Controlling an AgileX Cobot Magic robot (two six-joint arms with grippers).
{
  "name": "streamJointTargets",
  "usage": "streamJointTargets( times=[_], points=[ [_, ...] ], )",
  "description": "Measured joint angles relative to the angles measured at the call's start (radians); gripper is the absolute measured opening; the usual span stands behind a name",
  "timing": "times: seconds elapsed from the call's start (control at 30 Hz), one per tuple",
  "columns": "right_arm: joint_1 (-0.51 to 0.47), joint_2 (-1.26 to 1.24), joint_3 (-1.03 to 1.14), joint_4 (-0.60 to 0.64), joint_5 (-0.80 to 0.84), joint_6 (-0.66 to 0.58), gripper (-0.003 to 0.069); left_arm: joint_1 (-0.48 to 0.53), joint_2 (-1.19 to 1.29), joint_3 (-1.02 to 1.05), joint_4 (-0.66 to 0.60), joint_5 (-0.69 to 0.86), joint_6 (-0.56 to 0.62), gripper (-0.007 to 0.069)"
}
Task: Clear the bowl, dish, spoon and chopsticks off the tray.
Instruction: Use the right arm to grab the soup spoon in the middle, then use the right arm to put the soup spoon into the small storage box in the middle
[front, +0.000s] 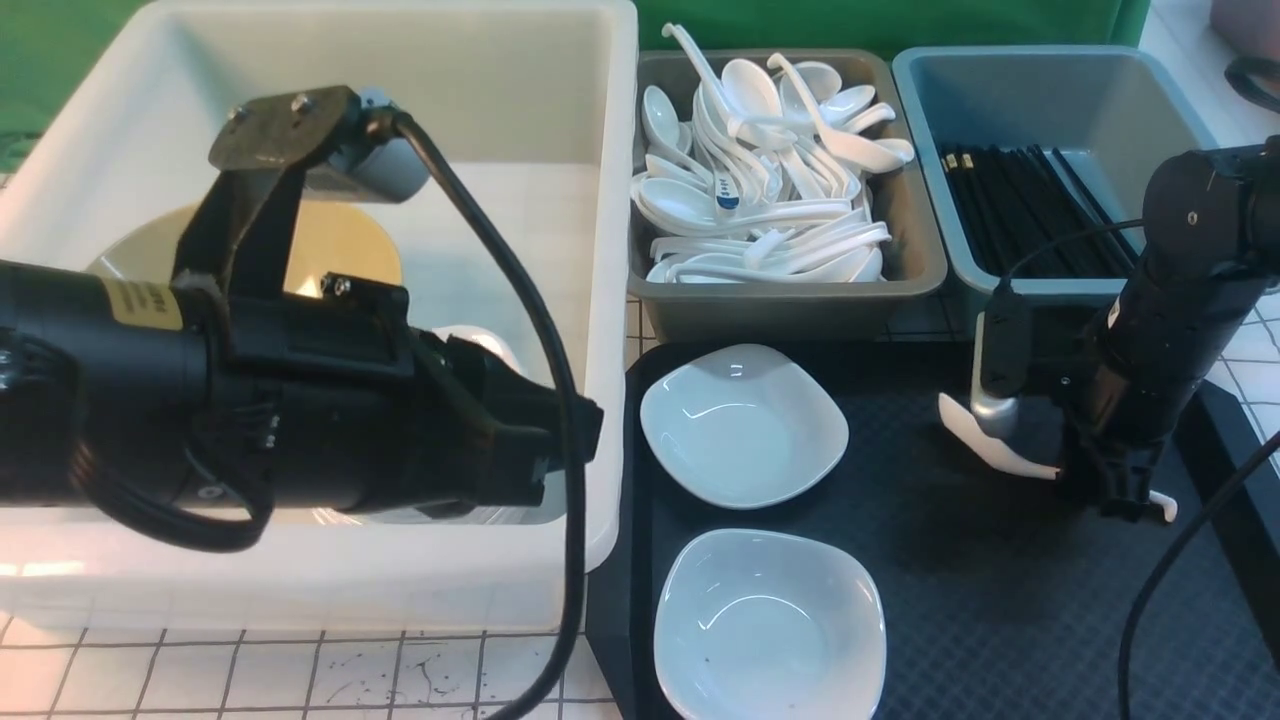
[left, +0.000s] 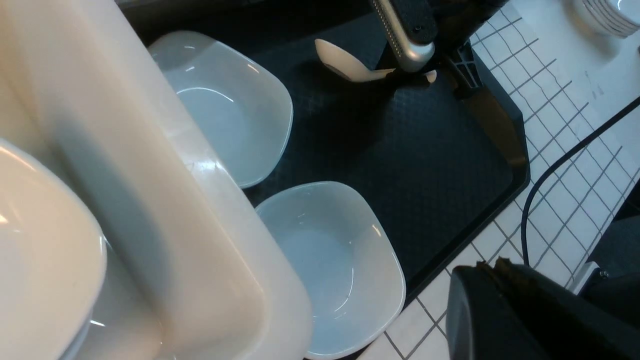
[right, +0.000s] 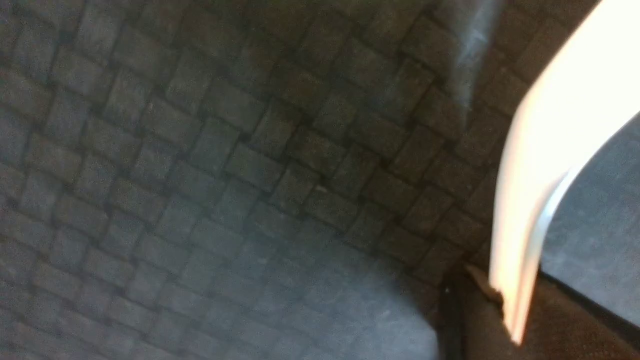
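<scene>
1 spoon (front: 985, 440) crosswise, scoop leftward (right pincer (front: 1118, 492) around handle).

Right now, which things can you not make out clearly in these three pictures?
- Front view: the black left arm hides most of the mustard-yellow round bowl in the white plastic tub.
- Front view: the right gripper covers the handle of the glossy white soup spoon; whether the jaws grip it cannot be seen.
- Right wrist view: the spoon is a blurred bright strip, cut off by the picture's edge.
</scene>
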Motion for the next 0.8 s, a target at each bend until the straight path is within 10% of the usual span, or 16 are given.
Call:
streamJointTargets(
  times=[0.47, 0.8],
  points=[
    [0.024, -0.339, -0.018, 0.165, 0.115, 0.438, 0.0127, 0.0, -0.021, 0.0, -0.122, -0.129, 0.105, 0.0],
    [0.061, -0.041, -0.532, 0.367, 0.005, 0.501, 0.0127, 0.0, -0.05, 0.0, -0.315, -0.326, 0.265, 0.0]
  ],
)
